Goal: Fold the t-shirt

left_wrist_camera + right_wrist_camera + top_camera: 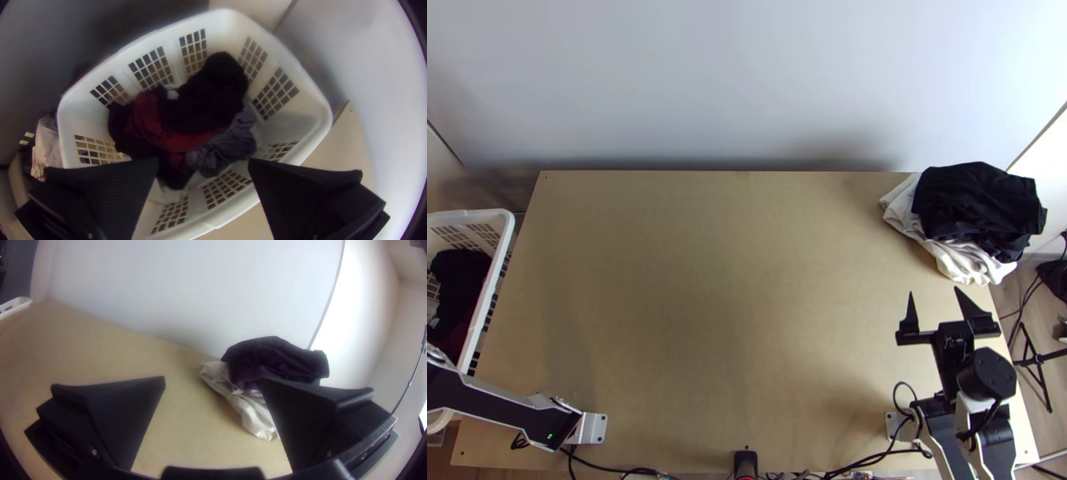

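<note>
Pointing up-table (top view), the black right gripper (934, 290) stands open near one black cloth (979, 200) on white cloth (967, 266). Left wrist view: beyond the open left gripper (203, 160), the nearer, one white plastic basket (222, 29) holds at least three bunched dark, red and grey garments (189, 126), presumably including the t-shirt.

Top cam — high, steep down on table (731, 320); L wrist — over basket (227, 26); R — low, across same table
</note>
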